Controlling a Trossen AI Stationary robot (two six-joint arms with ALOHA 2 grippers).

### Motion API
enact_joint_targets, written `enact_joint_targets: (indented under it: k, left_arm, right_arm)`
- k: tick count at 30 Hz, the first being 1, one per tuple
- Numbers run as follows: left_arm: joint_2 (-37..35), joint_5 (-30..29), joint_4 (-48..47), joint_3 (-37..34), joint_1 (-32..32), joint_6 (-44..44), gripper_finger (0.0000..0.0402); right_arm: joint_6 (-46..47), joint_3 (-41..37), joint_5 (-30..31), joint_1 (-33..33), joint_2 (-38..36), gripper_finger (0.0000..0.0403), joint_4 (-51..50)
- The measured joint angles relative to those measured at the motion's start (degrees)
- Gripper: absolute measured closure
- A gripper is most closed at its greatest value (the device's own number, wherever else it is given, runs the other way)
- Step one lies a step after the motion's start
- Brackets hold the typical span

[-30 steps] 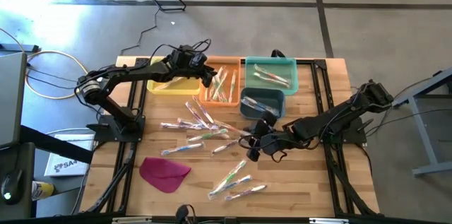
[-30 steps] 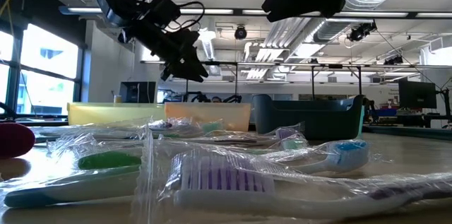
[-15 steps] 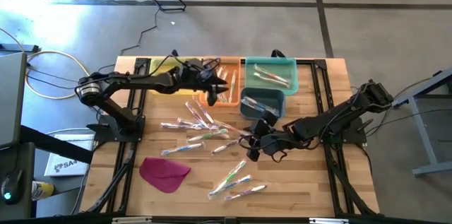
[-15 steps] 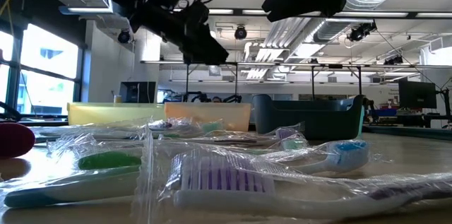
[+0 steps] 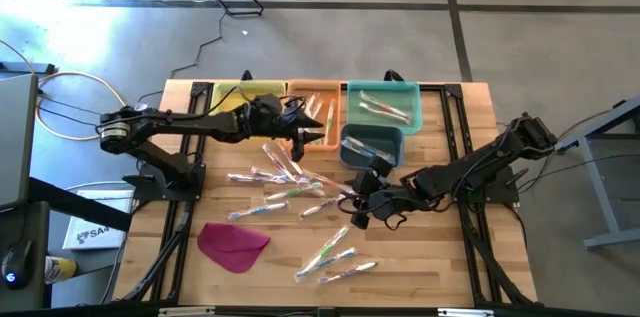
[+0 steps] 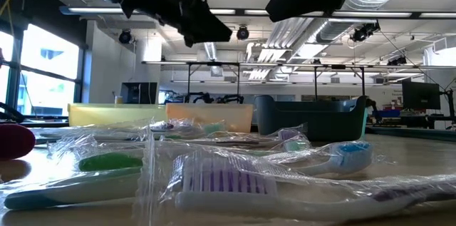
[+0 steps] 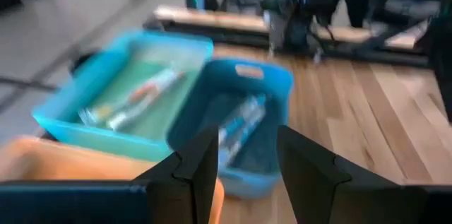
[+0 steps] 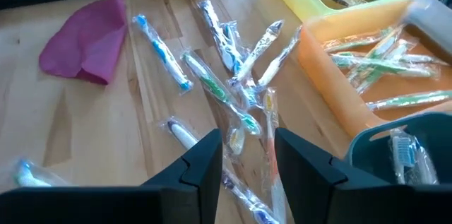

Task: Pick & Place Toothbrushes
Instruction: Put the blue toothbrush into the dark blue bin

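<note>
Several wrapped toothbrushes (image 5: 290, 182) lie loose on the wooden table, with a few more near its front edge (image 5: 335, 257). They also show in the right wrist view (image 8: 226, 83). Others lie in the orange bin (image 5: 318, 109), the teal bin (image 5: 383, 105) and the dark blue bin (image 5: 372, 145). My left gripper (image 5: 310, 137) hangs open and empty over the orange bin's near right corner, pointing toward the dark blue bin (image 7: 240, 121). My right gripper (image 5: 355, 219) hovers open above the table's middle, over the loose toothbrushes, with nothing between its fingers (image 8: 247, 150).
A yellow bin (image 5: 245, 89) stands at the far left of the row of bins. A magenta cloth (image 5: 233, 242) lies on the table's near left. Black frame rails run along the table's left and right sides.
My left gripper has swung from the yellow and orange bins toward the table's right and near side, rising a little and rolling, and it stays open. My right arm has kept its place.
</note>
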Motion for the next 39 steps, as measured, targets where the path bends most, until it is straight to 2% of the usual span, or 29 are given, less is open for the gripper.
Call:
enact_joint_targets:
  k: [5,13,22,39]
  left_arm:
    - [-5.4,-3.5,4.2,-6.3,-2.3,0.1,0.0261]
    - [-15.3,-3.7,4.2,-14.8,-2.8,0.6,0.0261]
    - [-23.6,-4.0,3.7,-19.0,-4.0,0.7,0.0261]
    - [-32.5,-16.8,-8.7,-21.6,-16.6,3.5,0.0261]
  right_arm:
    - [-2.3,0.0,0.0,0.0,-0.2,0.0280,0.0]
    - [-4.7,0.0,0.0,0.0,-3.5,0.0280,-0.1]
    - [-9.3,0.0,0.9,0.4,-9.0,0.0280,-0.6]
    - [-11.7,0.0,0.9,0.7,-16.6,0.0280,-9.2]
